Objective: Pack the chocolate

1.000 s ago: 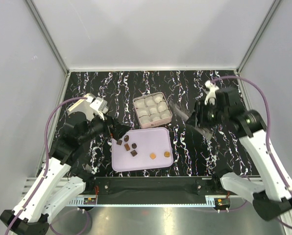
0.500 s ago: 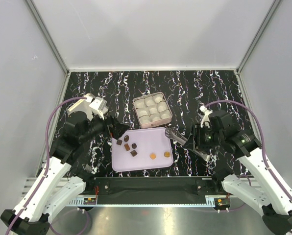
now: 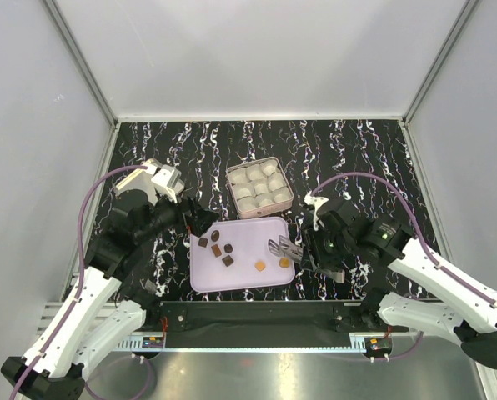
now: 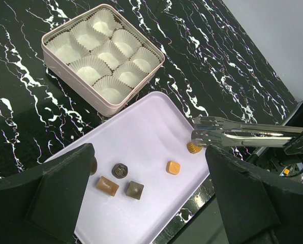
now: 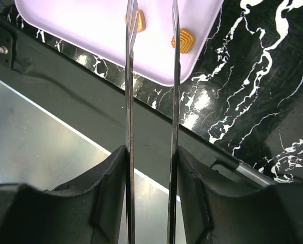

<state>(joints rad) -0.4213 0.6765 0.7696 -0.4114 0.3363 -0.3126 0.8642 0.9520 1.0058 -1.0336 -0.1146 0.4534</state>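
Several small chocolate pieces lie on the lilac tray (image 3: 248, 242). Dark ones (image 3: 216, 236) and a tan-brown one (image 3: 217, 250) sit at its left. Two orange ones (image 3: 260, 266) (image 3: 284, 262) sit at its right. My right gripper (image 3: 319, 250) is shut on metal tongs (image 3: 282, 247); their tips stand apart just above the ridged orange piece (image 4: 194, 148). In the right wrist view the tongs' blades (image 5: 129, 101) run up toward both orange pieces (image 5: 183, 40). My left gripper (image 3: 200, 223) hovers open over the tray's left corner, holding nothing.
A square pink tin (image 3: 259, 187) with several empty white paper cups (image 4: 103, 56) stands just behind the tray. The dark marbled tabletop (image 3: 374, 158) surrounds both. A black rail (image 3: 257, 312) runs along the near edge.
My right arm has swung down and left from the back right, bringing the tongs from beside the tin to the tray's right edge. The left arm has stayed put.
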